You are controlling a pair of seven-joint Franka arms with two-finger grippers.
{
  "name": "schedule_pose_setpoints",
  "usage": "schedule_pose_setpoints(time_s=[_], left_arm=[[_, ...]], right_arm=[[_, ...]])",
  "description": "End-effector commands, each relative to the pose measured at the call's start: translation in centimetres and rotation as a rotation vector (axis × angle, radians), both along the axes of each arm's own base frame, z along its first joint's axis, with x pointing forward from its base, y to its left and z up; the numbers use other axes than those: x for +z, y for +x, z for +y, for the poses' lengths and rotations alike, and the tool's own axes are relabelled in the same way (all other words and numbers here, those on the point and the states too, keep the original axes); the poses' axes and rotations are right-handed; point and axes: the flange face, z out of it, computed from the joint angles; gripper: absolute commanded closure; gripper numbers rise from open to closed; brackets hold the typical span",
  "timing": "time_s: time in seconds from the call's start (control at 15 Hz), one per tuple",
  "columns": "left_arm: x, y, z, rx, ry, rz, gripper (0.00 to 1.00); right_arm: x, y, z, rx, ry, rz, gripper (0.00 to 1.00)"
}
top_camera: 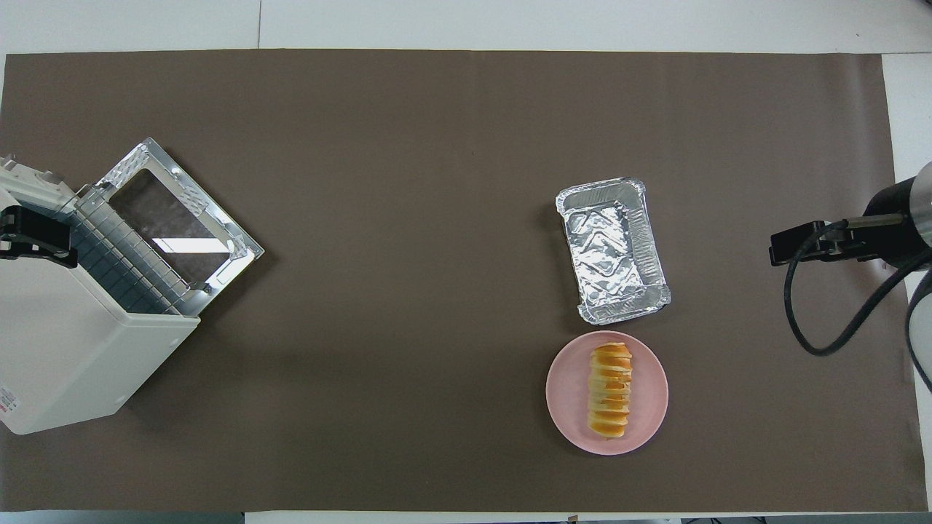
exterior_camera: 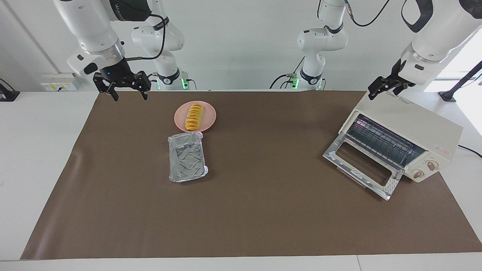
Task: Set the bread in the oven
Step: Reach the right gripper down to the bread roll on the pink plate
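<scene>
The bread (exterior_camera: 194, 116) lies on a round pink plate (exterior_camera: 209, 113), also seen in the overhead view (top_camera: 610, 391). The cream-white oven (exterior_camera: 410, 120) stands at the left arm's end of the table. Its glass door (exterior_camera: 361, 165) is dropped open and the wire rack (exterior_camera: 380, 141) shows inside. It also shows in the overhead view (top_camera: 65, 349). My right gripper (exterior_camera: 128, 96) is open and empty, raised over the mat toward the right arm's end, apart from the plate. My left gripper (exterior_camera: 382, 90) hangs over the oven's top, and in the overhead view (top_camera: 33, 240) it covers part of the oven.
A rectangular silver foil tray (exterior_camera: 187, 158) sits empty just farther from the robots than the plate, almost touching it; it shows in the overhead view too (top_camera: 611, 251). A brown mat (exterior_camera: 263, 210) covers the table. A cable hangs off the right gripper (top_camera: 830, 320).
</scene>
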Motion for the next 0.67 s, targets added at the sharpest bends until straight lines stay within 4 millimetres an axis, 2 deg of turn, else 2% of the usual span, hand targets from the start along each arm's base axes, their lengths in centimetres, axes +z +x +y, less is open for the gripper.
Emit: schedule_pose_setpoints(time_s=[0.0,0.2,0.33,0.4,0.47,0.6], left_arm=[[0.3,-0.7,0.1,0.000,-0.015,-0.017,0.00],[0.3,-0.7,0.1,0.000,-0.015,-0.017,0.00],[0.3,-0.7,0.1,0.000,-0.015,-0.017,0.00],[0.3,-0.7,0.1,0.000,-0.015,-0.017,0.00],[0.3,-0.7,0.1,0.000,-0.015,-0.017,0.00],[0.3,-0.7,0.0,-0.001,-0.015,-0.017,0.00]], right_arm=[[0.2,-0.3,-0.3,0.008,-0.016,0.010,0.00],[-0.4,-1.0,0.2,0.024,-0.012,0.033,0.00],[-1.7,-2.1,1.2,0.018,0.020,0.058,0.00],[-3.0,-3.0,2.0,-0.013,0.040,0.071,0.00],[-4.3,-3.7,4.2,-0.018,0.051,0.064,0.00],[-8.4,-6.2,8.6,-0.007,0.039,0.062,0.00]])
